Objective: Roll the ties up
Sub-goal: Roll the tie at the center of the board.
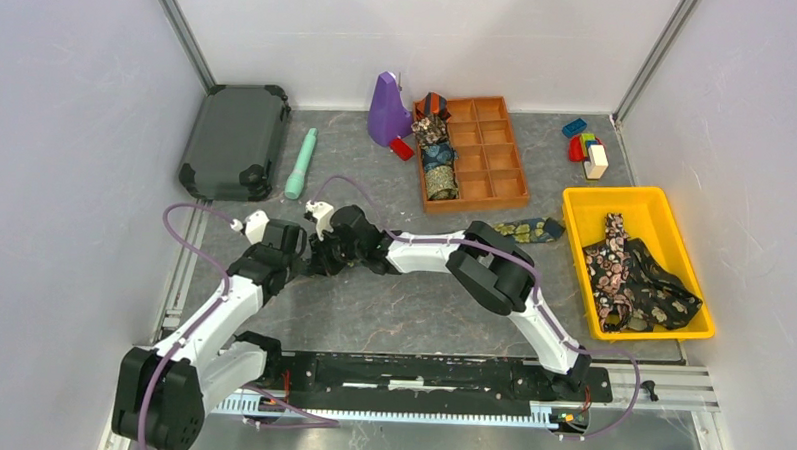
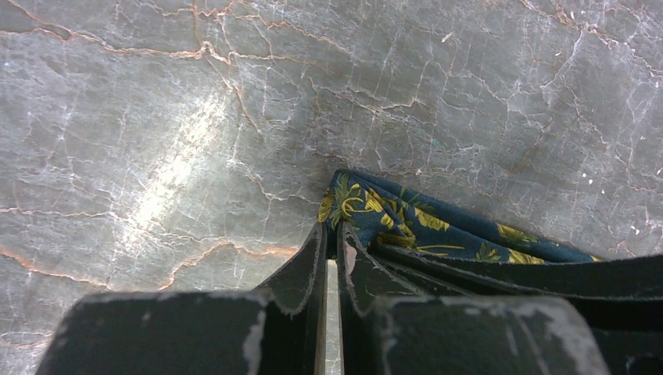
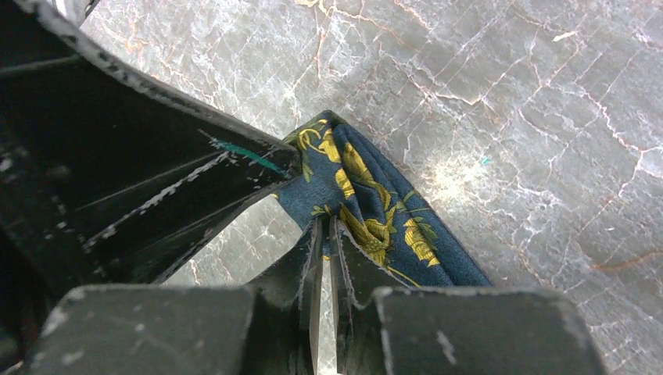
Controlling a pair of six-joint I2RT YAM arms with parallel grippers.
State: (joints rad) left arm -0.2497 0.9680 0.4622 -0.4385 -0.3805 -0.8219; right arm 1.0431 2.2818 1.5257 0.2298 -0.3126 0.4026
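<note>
Marble-grey table [image 1: 371, 314]. Top view: L gripper [image 1: 308, 257] and R gripper [image 1: 329, 251] meet tip to tip, left of centre. Navy-gold tie [image 1: 529, 230]: wide end shows right of R arm, just beside yellow bin [image 1: 575, 206]. Rolled ties [image 1: 439, 156] sit in wooden tray [image 1: 496, 193].
L wrist: jaws nearly together, tips pinching tie's folded end.
R wrist: same narrow slit, tips nipping that fold; L finger [image 3: 195, 164] touches fabric.
</note>
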